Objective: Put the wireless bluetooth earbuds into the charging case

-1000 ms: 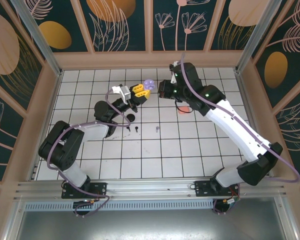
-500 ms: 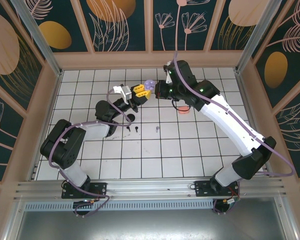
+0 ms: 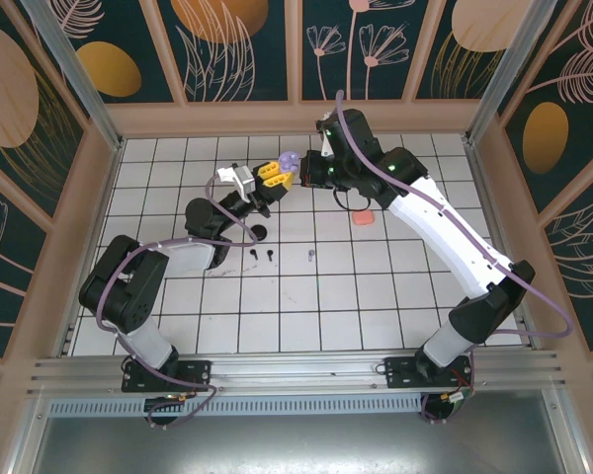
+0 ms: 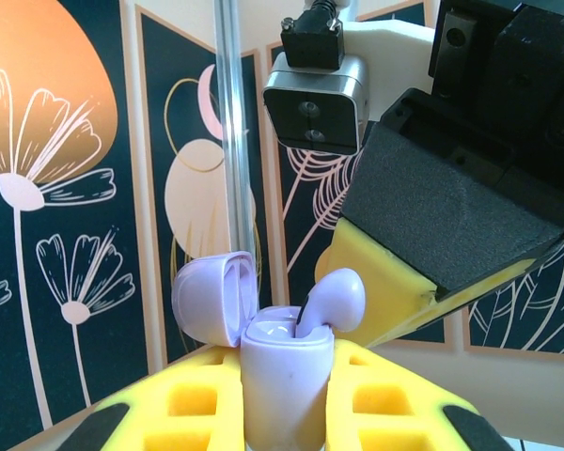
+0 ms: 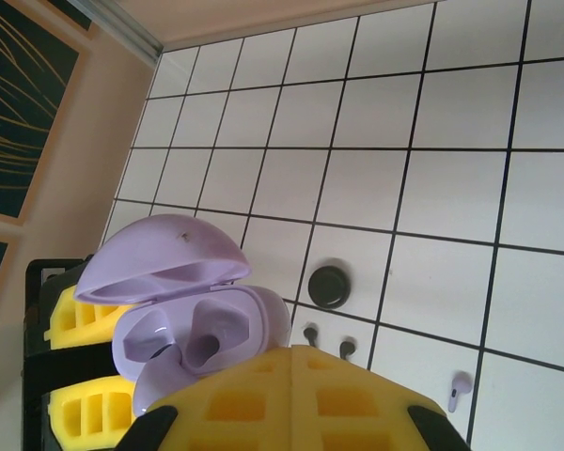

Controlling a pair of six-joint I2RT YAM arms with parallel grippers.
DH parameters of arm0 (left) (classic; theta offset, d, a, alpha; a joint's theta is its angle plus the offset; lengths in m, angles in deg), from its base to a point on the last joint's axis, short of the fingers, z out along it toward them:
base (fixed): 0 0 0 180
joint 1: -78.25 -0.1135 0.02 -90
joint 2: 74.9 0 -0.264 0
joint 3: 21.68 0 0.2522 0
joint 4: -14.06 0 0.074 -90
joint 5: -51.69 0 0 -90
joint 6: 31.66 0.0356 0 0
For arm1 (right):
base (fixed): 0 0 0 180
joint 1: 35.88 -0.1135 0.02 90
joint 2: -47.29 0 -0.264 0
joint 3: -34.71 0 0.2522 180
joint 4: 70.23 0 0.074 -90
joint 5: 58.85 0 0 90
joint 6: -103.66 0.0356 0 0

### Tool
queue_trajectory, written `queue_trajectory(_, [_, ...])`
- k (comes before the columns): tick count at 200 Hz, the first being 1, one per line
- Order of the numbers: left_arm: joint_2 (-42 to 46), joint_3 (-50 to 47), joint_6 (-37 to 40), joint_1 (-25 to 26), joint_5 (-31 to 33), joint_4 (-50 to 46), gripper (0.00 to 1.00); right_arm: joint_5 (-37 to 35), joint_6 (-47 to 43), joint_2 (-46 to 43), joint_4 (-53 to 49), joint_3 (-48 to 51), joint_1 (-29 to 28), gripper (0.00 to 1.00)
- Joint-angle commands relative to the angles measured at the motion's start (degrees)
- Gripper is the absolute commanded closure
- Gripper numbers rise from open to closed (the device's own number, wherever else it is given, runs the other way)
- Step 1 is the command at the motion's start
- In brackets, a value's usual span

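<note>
Lilac earbud [image 4: 338,299], likely light and slick, best gripped by its bulb: right tool [image 3: 299,170] is shut beside it, mid-frame in left wrist view, at the mouth of open lilac case [image 4: 284,368], which left tool [image 3: 276,176] clamps.

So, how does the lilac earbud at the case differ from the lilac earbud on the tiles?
The raised earbud is up in the air, stem down in the open case, at the tip of the shut right claw; the loose earbud lies on the tiles, touched by nothing. The raised earbud stands tilted; the loose earbud lies flat. Both are lilac and stemmed.
</note>
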Motion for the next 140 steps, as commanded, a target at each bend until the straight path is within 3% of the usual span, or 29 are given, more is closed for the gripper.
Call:
queue_trajectory(1, [-1.65,1.63,0.61,1.04,-0.93,-1.83,1.0,3.02,-0.58,-0.05,1.14,-2.44,-2.56,1.0])
queue_trajectory(91, [-2.21,2.73,1.12,1.09,-1.3,-3.7,1.0,0.05,-0.34,-1.95,0.95,-1.12,-2.23,1.0])
queue_trajectory(140, [-1.81,1.21,1.1,1.04,-0.4,-1.59,1.0,2.86,2.04,-9.22,3.71,0.0,2.99,1.0])
